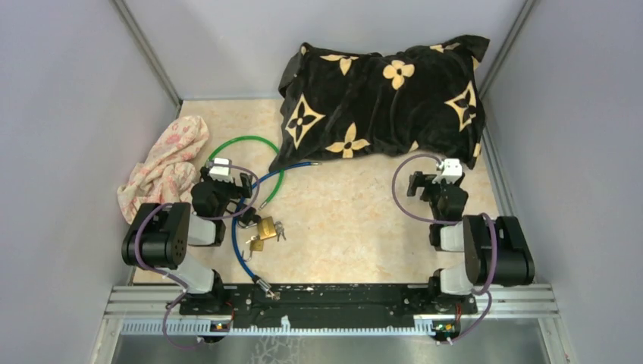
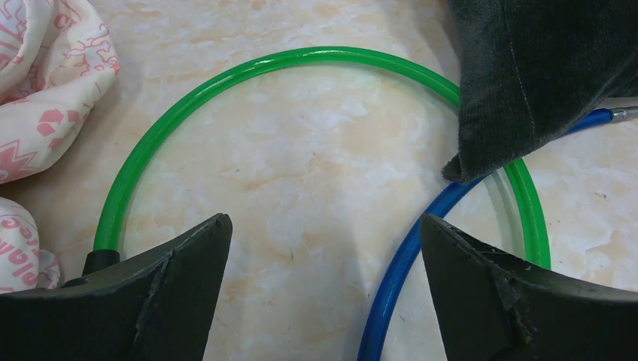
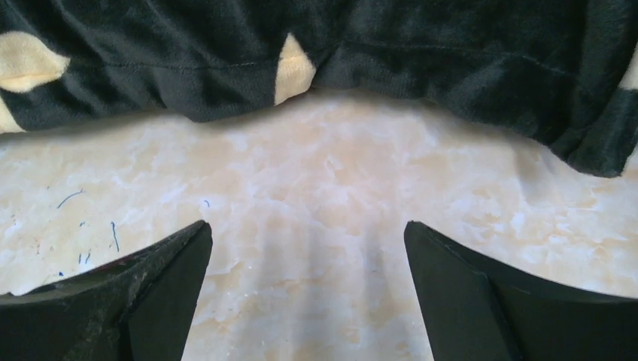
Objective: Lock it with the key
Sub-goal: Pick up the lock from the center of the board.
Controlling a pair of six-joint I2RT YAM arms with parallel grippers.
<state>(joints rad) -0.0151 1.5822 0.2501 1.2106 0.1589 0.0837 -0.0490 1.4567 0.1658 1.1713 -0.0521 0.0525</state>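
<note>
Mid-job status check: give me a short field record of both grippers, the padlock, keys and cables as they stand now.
left gripper: open, empty, pointed at the green cable loop
right gripper: open, empty, over bare table facing the black pillow
padlock: brass, lying beside the left arm, not held
keys: next to the padlock; whether one is inserted cannot be told
blue cable: passes under the pillow's corner, crosses the green loop
</note>
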